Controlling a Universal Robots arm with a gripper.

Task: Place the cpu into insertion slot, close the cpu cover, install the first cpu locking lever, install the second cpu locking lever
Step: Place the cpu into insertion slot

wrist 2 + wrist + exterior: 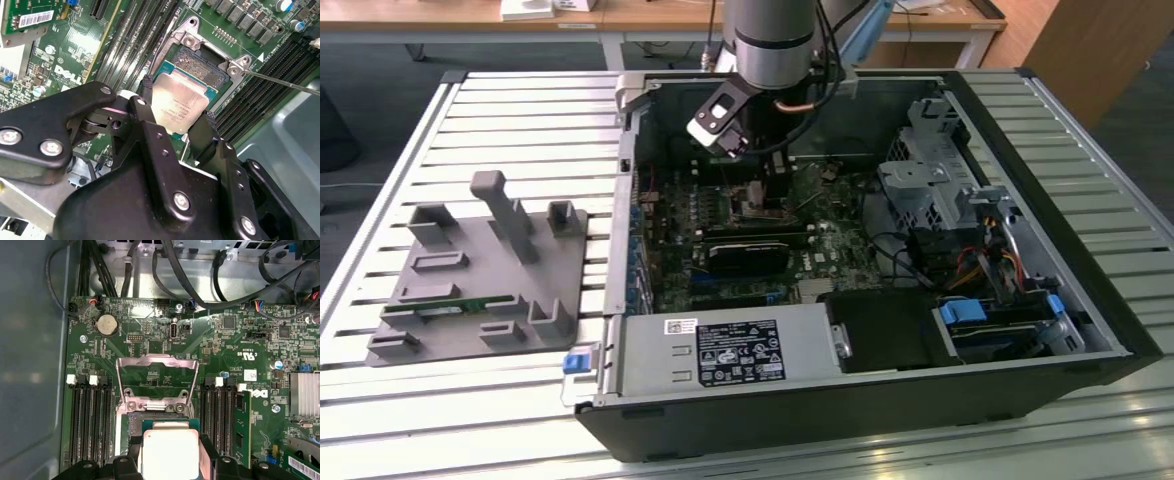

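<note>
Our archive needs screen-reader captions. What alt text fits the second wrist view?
The black hand grips the cpu by two opposite edges over the open socket on a green motherboard, with memory slots either side.

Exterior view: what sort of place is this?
Probably a robotics lab: an open computer case on a slatted metal table, a robot arm reaching into it, office desks behind.

The pincer point(177, 106) covers the cpu's point(183, 100) two gripped edges.
</note>
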